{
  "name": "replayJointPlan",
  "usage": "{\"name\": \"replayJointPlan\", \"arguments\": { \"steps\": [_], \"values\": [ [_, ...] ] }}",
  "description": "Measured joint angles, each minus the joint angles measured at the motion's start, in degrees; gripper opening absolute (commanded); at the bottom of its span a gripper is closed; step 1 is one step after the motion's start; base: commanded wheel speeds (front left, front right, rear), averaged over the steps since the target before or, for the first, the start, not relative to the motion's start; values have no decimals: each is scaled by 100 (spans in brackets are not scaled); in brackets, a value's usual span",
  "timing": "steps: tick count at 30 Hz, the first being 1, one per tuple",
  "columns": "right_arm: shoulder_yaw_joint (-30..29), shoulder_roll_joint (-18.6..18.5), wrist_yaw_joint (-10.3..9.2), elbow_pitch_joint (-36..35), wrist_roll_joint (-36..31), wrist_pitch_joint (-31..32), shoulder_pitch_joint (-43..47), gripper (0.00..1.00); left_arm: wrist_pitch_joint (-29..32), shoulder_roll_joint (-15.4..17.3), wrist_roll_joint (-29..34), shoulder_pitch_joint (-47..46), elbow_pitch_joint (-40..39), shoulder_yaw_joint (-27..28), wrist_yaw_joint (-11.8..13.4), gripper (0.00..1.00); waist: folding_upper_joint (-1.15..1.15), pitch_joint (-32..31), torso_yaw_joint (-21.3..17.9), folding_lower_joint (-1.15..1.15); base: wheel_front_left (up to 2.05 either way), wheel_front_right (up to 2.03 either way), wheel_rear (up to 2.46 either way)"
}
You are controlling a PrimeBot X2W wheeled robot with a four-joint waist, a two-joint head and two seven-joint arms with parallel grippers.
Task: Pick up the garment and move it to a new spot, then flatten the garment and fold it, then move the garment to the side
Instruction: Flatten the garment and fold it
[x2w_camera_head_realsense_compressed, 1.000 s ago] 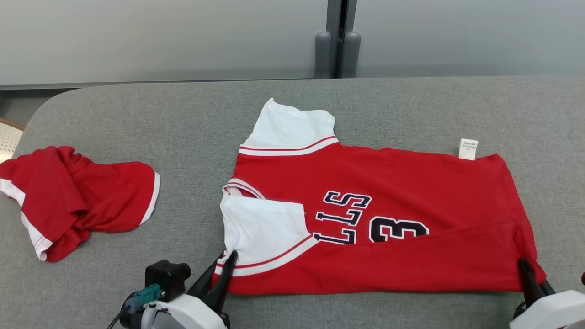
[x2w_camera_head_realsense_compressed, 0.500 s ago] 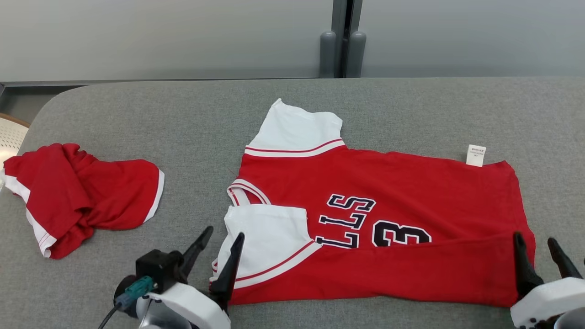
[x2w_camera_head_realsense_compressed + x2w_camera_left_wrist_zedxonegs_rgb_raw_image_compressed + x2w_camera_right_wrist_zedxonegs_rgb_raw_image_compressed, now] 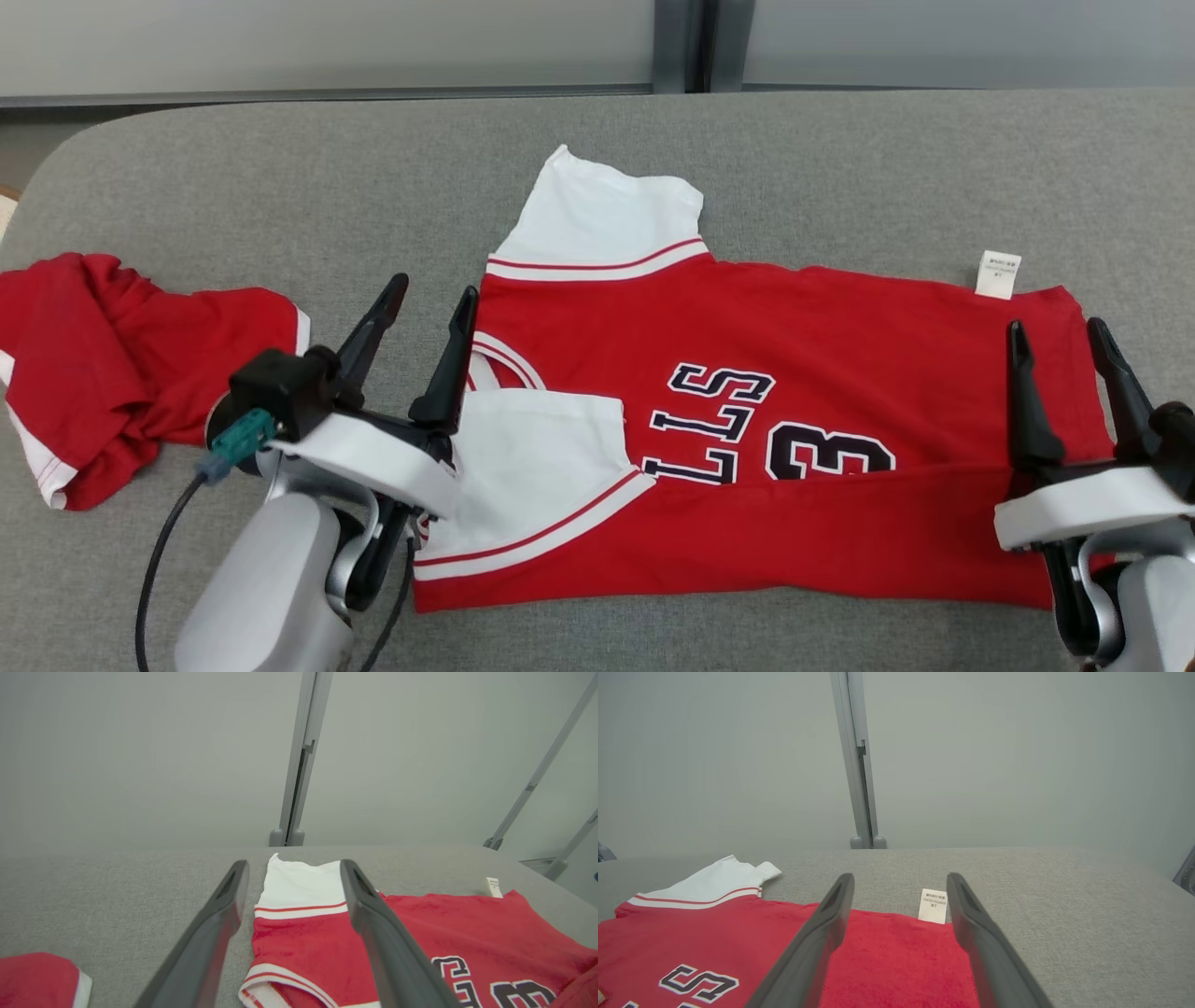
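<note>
1. On the grey padded table [image 3: 840,159], right in the middle, the red jersey [image 3: 840,327] lies spread out. Its collar [image 3: 499,359] is toward the robot's left and its hem toward the right.
2. The near long edge is folded up over the body. The fold line cuts across the bottom of the dark lettering [image 3: 719,425] and the big number 3 [image 3: 829,455].
3. Now the sleeves, both white with red piping. The far sleeve [image 3: 607,210] sticks out flat toward the back of the table. The near sleeve [image 3: 532,467] is turned in over the chest, right beside the lettering.
4. The left gripper [image 3: 434,285] is at the collar end with its fingers spread wide and nothing between them. One finger is over the jersey's shoulder edge, the other over bare table.
5. The right gripper [image 3: 1053,325] is at the hem end, also spread wide and empty, with its fingers over the red cloth near the far hem corner. The white care label [image 3: 997,273] pokes out just beyond, and the right wrist view frames it between the two fingers.
6. Off at the robot's left, a second red garment [image 3: 112,355] with white trim sits crumpled on the table, apart from the jersey.
</note>
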Motion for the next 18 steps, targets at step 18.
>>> {"name": "replayJointPlan", "arguments": {
  "steps": [18],
  "values": [
    [633, 4, 0, 394, -214, -45, -1741, 100, 2363, 1399, -296, -3630, 1544, -1308, -131, 100, 0, 1454, -882, 0, 0, 0, 0]
  ]
}}
